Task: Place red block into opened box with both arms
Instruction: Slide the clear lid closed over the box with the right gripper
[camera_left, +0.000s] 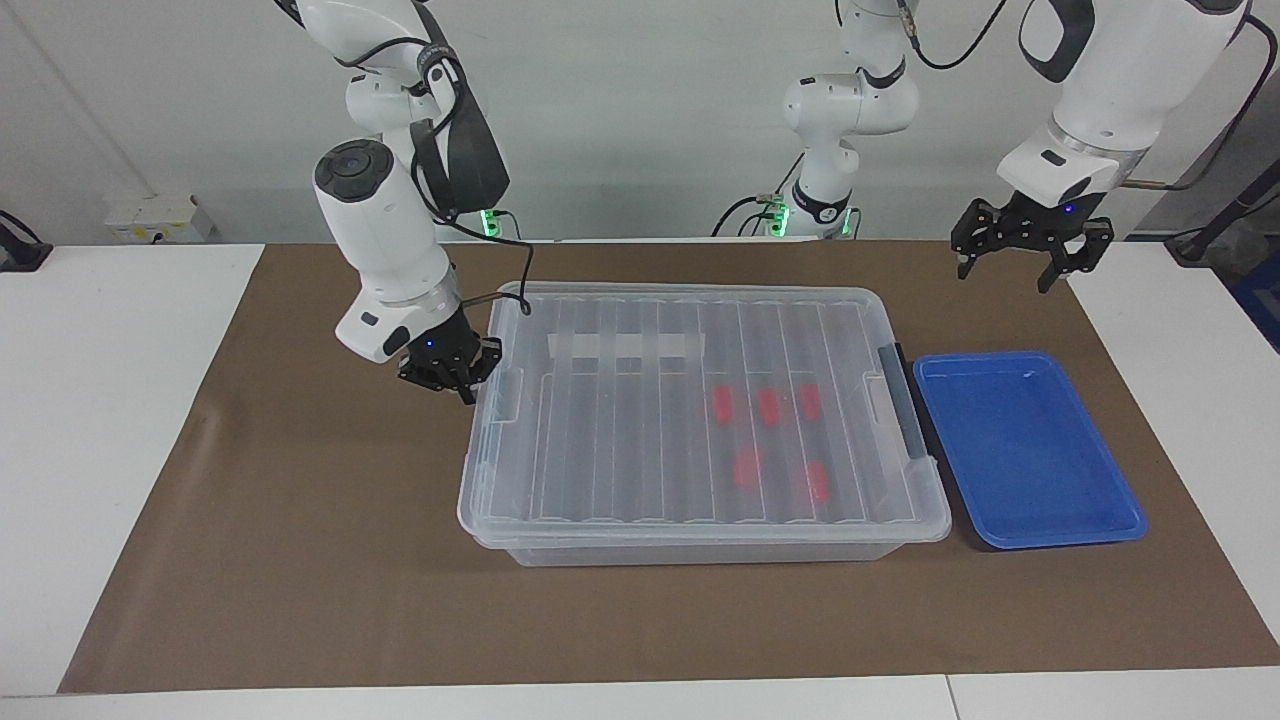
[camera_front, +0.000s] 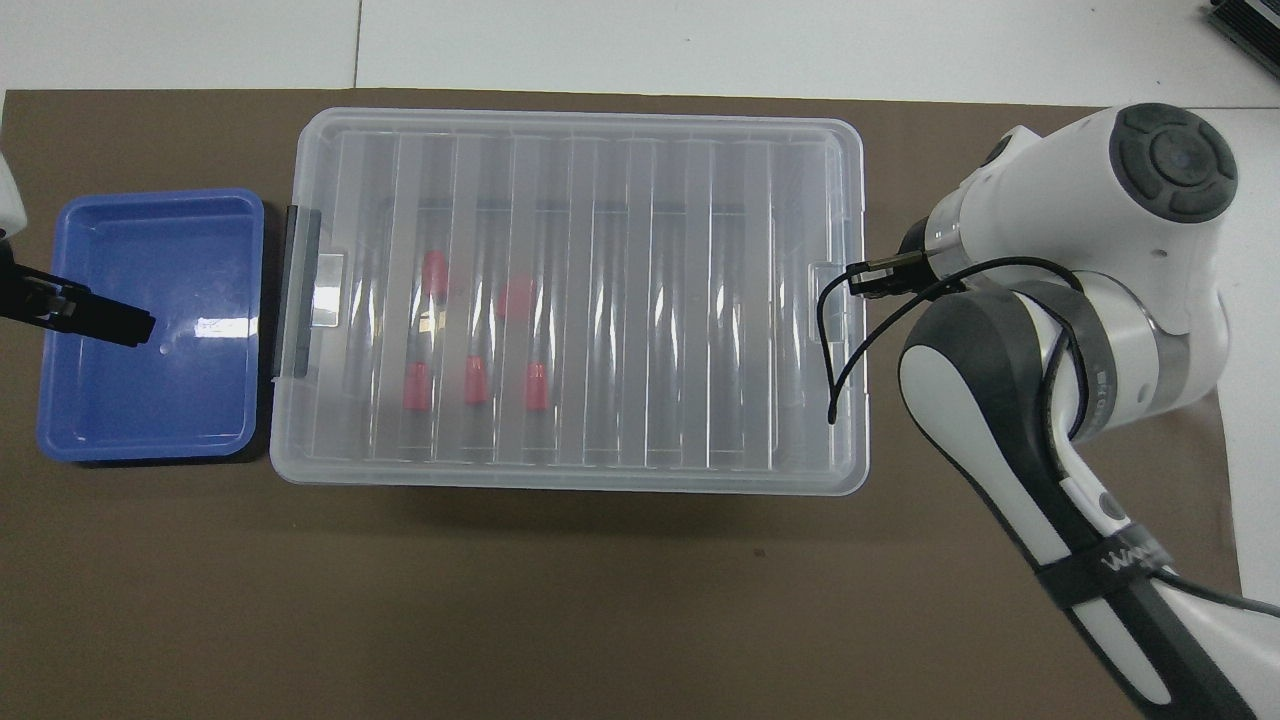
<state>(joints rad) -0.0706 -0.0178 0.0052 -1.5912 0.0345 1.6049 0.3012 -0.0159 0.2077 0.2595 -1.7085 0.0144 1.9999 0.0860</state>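
Red blocks (camera_left: 768, 405) under clear ribbed lid (camera_left: 640, 440), blue tray (camera_left: 1030, 500)

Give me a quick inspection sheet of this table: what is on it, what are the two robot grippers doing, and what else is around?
Surface: brown mat over a white table.
Job's things: clear box with its ribbed lid on top; five red blocks inside, toward the left arm's end.
Clutter: empty blue tray beside the box.
Grippers: right gripper shut, at the lid's end handle; left gripper open, raised in the air.
Cables: black cable looping from the right arm over the lid.
Surroundings: white wall, socket box.
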